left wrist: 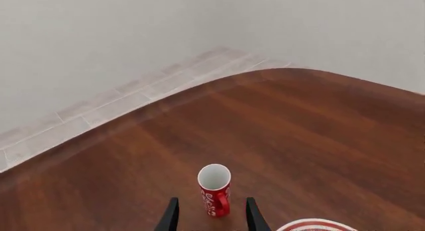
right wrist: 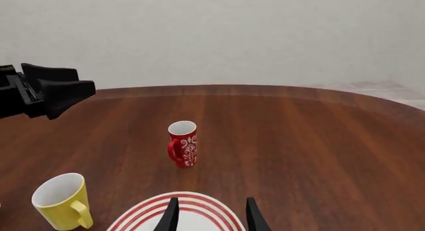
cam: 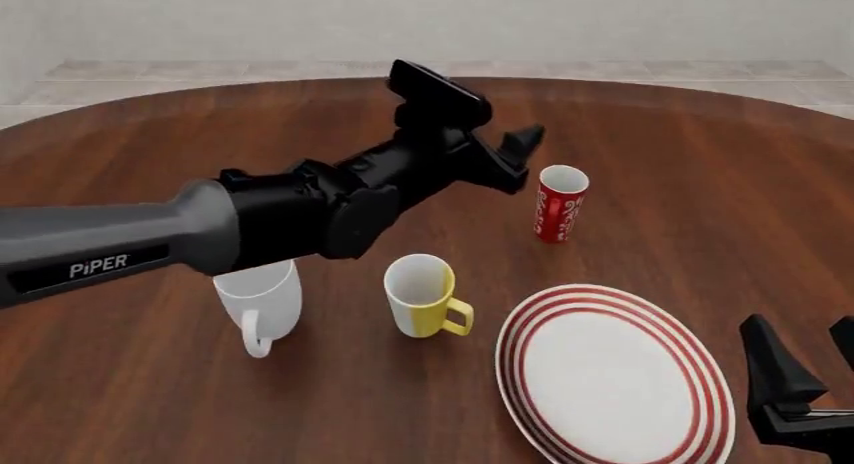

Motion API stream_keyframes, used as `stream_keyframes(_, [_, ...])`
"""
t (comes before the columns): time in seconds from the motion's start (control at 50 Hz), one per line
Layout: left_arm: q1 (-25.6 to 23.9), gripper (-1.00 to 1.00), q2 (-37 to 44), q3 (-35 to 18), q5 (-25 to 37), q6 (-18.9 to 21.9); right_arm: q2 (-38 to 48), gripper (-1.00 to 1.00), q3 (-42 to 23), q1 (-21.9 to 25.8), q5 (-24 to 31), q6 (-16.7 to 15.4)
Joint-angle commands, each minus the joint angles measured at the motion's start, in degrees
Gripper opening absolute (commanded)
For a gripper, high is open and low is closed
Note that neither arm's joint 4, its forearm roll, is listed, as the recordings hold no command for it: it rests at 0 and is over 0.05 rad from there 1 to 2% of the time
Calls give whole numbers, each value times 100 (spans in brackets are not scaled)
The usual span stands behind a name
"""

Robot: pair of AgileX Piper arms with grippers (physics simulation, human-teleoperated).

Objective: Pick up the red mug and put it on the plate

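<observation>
- Your left gripper hangs above the wooden table, jaws parted and holding nothing, just left of the red mug in the front view.
- Seen from the left wrist, the red mug stands upright on the table beyond the two dark fingertips, lined up with the gap between them; its white inside faces the camera and nothing touches it.
- The red mug rests on the far side of the plate, near it but apart, with bare wood between the two.
- The plate, white with red rings at its rim, lies flat near the table's front edge, right of centre; nothing sits on it.
- A yellow mug stands just left of the plate, its handle turned toward the plate's rim.
- A white mug stands further left, partly under your left arm, its handle toward the front.
- Your right gripper sits low at the front view's right corner, beside the plate's right edge, fingers spread and empty.
- From the right wrist, the plate lies under the parted fingertips, the red mug stands beyond it with its handle showing, and the yellow mug stands off to one side.
</observation>
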Motion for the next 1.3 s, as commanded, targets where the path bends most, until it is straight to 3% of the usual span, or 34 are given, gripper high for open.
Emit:
stream_keyframes(0.02, [-43, 100, 403, -178, -62, -24, -36, 100, 0, 6, 34, -2])
stream_keyframes(0.52, [106, 100, 1034, -574, -78, -3, 37, 100, -3, -5, -21, 51])
stream_keyframes(1.3, [-59, 100, 1747, -1073, -101, 55, 88, 100, -1, 0, -67, 62])
